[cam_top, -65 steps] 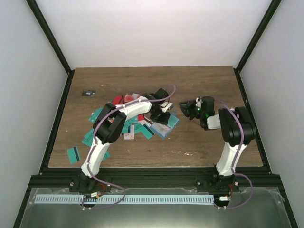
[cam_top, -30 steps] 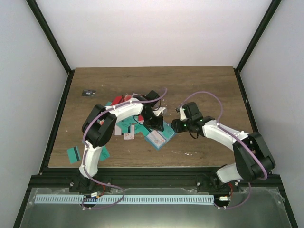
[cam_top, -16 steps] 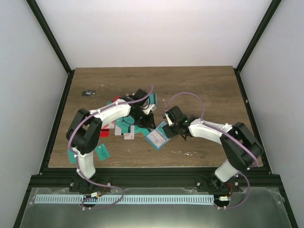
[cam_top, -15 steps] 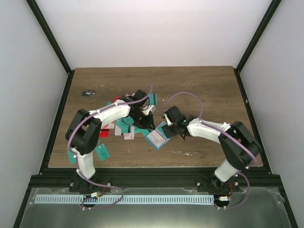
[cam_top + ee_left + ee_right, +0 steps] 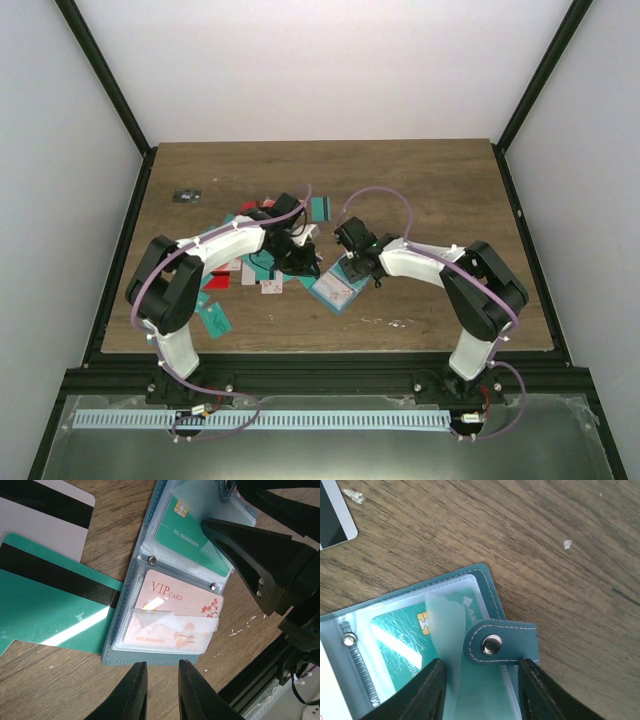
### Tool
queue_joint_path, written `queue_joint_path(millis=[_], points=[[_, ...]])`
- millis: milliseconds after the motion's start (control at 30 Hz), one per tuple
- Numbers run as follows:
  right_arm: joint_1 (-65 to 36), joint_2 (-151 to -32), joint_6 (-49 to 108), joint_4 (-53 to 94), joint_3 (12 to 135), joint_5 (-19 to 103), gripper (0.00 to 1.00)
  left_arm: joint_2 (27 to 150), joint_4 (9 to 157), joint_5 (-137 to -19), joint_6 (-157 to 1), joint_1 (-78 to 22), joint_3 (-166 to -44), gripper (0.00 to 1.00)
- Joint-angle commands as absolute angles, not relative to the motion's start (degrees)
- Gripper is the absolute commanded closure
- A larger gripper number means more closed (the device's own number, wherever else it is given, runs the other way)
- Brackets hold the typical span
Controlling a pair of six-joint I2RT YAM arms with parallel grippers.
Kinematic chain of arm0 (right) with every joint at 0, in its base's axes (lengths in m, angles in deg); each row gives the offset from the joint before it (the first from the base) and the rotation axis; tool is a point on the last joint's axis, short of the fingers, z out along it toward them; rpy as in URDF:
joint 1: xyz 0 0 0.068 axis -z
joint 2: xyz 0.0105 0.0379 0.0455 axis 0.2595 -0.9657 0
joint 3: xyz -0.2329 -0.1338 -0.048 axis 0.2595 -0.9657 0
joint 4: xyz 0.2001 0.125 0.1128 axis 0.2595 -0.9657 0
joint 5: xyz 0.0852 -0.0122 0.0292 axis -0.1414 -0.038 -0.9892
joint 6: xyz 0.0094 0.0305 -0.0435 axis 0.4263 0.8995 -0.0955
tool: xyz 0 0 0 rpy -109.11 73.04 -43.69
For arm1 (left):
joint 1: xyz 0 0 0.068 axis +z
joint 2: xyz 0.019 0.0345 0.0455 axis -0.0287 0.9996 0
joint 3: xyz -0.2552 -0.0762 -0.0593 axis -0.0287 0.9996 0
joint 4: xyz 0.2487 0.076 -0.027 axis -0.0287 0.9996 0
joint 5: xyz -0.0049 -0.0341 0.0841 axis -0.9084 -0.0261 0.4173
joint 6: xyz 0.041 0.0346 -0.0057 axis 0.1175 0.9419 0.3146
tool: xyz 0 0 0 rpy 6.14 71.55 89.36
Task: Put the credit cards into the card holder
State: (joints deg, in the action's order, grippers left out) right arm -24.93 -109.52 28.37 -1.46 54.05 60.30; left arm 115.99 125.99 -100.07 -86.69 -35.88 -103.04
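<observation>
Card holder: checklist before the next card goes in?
1. Card holder open, pockets facing up: ok.
2. Teal card seated in its pocket: ok.
3. Pink VIP card fully seated in its pocket: cannot tell, the clear edge lies crumpled across it.
4. Left gripper empty, fingers narrowly apart: ok.
5. Right gripper open astride the snap tab, pinning the holder: cannot tell whether it touches.
6. Clear flap lying flat: not ok, it curls up beside the tab.
</observation>
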Motion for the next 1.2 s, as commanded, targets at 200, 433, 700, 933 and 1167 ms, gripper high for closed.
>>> queue_joint_path(millis=[200, 433, 700, 933, 1167], points=[[-25.1, -110.6, 27.9, -3.5, 57.4, 63.7, 0.73, 114.2, 124.3, -101.4, -86.7, -35.2, -102.2, 0.8], [-25.2, -111.3, 28.5, -5.9, 60.5, 62.9, 0.82, 112.7, 123.3, -101.9, -88.3, -35.2, -99.8, 0.81], [-24.5, -107.3, 30.4, -7.1, 60.3, 53.0, 0.5, 109.5, 120.9, -102.1, -89.9, -35.2, -94.3, 0.81], [-22.9, -107.2, 29.6, -10.5, 63.0, 58.3, 0.49, 108.8, 120.7, -102.0, -90.1, -35.2, -94.2, 0.81], [-19.6, -107.6, 30.0, -12.3, 62.9, 60.3, 0.51, 109.0, 120.6, -101.9, -89.9, -35.2, -94.0, 0.81]])
